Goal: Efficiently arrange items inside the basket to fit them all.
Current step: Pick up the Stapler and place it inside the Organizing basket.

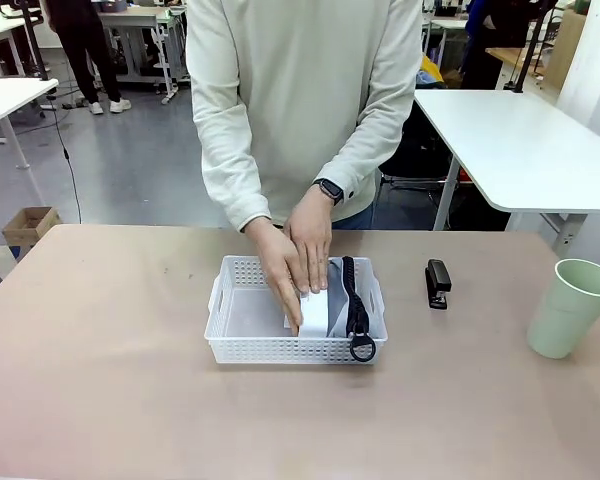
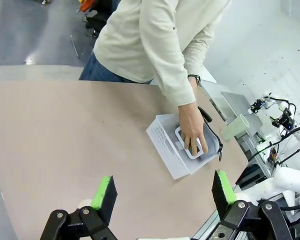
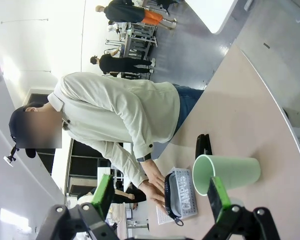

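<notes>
The white basket (image 1: pixel 242 350) (image 2: pixel 165 145) stands mid-table. Both of the person's hands (image 1: pixel 295 262) press a small white box (image 1: pixel 315 315) (image 2: pixel 189 148) down onto its floor. The grey "CAMPUS" pouch (image 1: pixel 337 290) (image 3: pixel 186 194) stands on edge along the basket's right wall, its black strap (image 1: pixel 354 300) and ring draped over the front rim. The black stapler (image 1: pixel 438 283) (image 3: pixel 203 145) lies right of the basket, and the pale green cup (image 1: pixel 570 307) (image 3: pixel 225 174) (image 2: pixel 236 126) stands upright farther right. My left gripper (image 2: pixel 164 190) and right gripper (image 3: pixel 161 196) are open, empty and well back from everything.
The person stands at the table's far edge, arms reaching in over the basket. The tan tabletop (image 1: pixel 100 350) is bare left of the basket and along the near edge. A white table (image 1: pixel 520 140) stands behind on the right.
</notes>
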`<control>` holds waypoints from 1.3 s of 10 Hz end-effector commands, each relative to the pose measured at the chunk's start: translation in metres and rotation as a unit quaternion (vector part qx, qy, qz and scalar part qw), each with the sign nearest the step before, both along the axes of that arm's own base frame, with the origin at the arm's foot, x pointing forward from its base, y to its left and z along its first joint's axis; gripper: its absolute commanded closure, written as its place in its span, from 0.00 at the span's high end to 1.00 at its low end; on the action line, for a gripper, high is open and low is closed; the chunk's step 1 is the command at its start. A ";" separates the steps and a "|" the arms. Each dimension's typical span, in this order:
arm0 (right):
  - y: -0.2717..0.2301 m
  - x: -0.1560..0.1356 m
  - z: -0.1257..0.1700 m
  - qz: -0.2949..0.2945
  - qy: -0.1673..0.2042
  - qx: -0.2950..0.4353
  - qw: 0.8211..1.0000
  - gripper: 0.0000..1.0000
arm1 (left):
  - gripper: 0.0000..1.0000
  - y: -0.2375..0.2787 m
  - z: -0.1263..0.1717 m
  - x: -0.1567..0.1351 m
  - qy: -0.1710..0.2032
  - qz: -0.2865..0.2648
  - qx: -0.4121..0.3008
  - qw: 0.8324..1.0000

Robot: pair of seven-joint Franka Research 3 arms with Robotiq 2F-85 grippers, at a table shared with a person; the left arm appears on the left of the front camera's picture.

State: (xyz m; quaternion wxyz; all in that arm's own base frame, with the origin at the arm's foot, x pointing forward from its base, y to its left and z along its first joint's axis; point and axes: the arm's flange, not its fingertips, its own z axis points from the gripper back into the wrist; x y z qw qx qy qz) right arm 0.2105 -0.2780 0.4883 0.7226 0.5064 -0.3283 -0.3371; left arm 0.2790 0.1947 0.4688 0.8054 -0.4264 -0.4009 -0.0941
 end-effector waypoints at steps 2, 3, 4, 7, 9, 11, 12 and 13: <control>-0.001 0.001 -0.001 0.003 -0.018 -0.006 1.000 1.00 | 1.00 0.000 -0.001 -0.002 -0.003 -0.003 -0.009 1.000; -0.001 0.001 -0.001 0.003 -0.018 -0.006 1.000 1.00 | 1.00 0.000 -0.001 -0.002 -0.003 -0.003 -0.009 1.000; -0.001 0.001 -0.001 0.003 -0.018 -0.006 1.000 1.00 | 1.00 0.000 -0.001 -0.002 -0.003 -0.003 -0.009 1.000; -0.001 0.001 -0.001 0.003 -0.018 -0.006 1.000 1.00 | 1.00 0.000 -0.001 -0.002 -0.003 -0.003 -0.009 1.000; -0.001 0.001 -0.001 0.003 -0.018 -0.006 1.000 1.00 | 1.00 0.000 -0.001 -0.002 -0.003 -0.003 -0.009 1.000; 0.020 0.018 0.021 0.018 0.016 -0.047 0.999 1.00 | 1.00 0.000 -0.001 -0.002 -0.003 -0.003 -0.009 1.000; 0.056 0.039 0.056 0.035 0.035 -0.128 0.991 1.00 | 1.00 0.000 -0.001 -0.002 -0.003 -0.003 -0.009 1.000; 0.098 0.059 0.084 0.053 0.056 -0.215 0.974 1.00 | 1.00 0.000 -0.001 -0.002 -0.003 -0.003 -0.009 1.000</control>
